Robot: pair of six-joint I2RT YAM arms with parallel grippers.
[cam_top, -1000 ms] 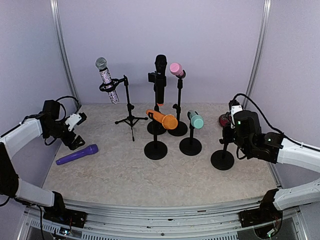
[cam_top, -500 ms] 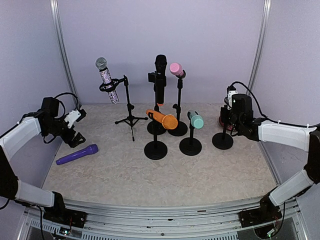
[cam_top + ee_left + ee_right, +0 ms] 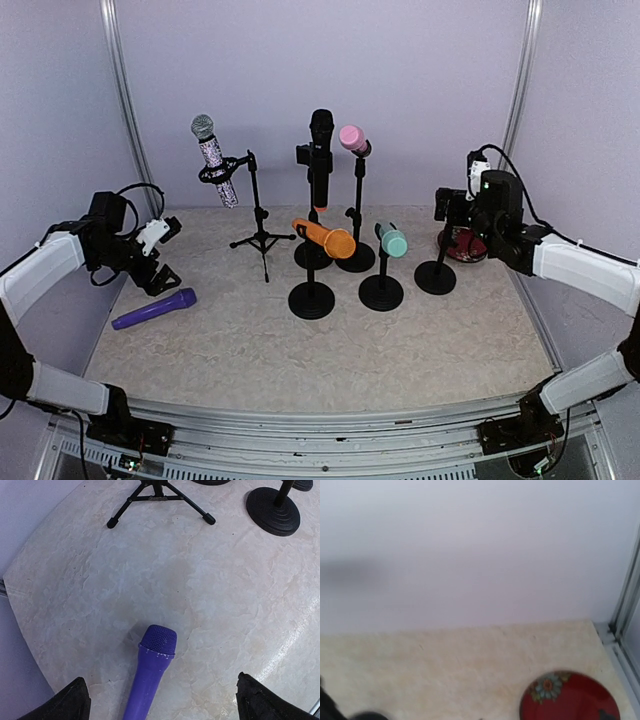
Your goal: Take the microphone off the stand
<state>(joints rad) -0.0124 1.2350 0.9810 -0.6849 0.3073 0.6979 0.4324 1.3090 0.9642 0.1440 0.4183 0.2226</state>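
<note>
On the table, front-left of the tripod stand, the purple microphone lies flat, off any stand; the glitter microphone sits clipped in the tripod stand itself. Spread wide, the left fingers hang over the purple microphone, not touching; right fingers far right of the tripod stand, spread wide too.

Soft, bright, even light, faint shadows. Right wrist view wholly blurred. Left wrist view: microphone sharp, table glare at lower right.
</note>
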